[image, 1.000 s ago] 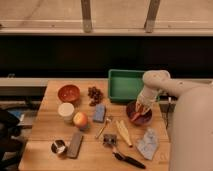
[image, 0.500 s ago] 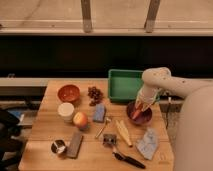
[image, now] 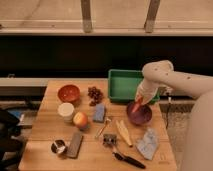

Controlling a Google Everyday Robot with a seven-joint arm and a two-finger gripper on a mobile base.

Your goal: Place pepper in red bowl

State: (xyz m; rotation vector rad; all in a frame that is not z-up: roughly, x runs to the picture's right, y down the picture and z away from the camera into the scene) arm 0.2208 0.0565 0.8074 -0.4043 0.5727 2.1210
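Note:
The slim orange-red pepper (image: pixel 136 106) hangs from my gripper (image: pixel 138 101), which is shut on it. It is just above the left rim of the dark maroon bowl (image: pixel 140 114) at the table's right. The glossy orange-red bowl (image: pixel 68 93) stands far off at the table's back left, with nothing in it that I can see. My white arm reaches in from the right.
A green tray (image: pixel 125 84) is behind the gripper. Grapes (image: pixel 94 93), a white cup (image: pixel 65 109), an apple (image: pixel 80 119), a blue sponge (image: pixel 99 113), a banana (image: pixel 123 132), a brush (image: pixel 127 159) and a crumpled packet (image: pixel 148 143) lie on the wooden table (image: pixel 45 135).
My gripper has risen a little over the maroon bowl, still holding the pepper. Nothing else has moved.

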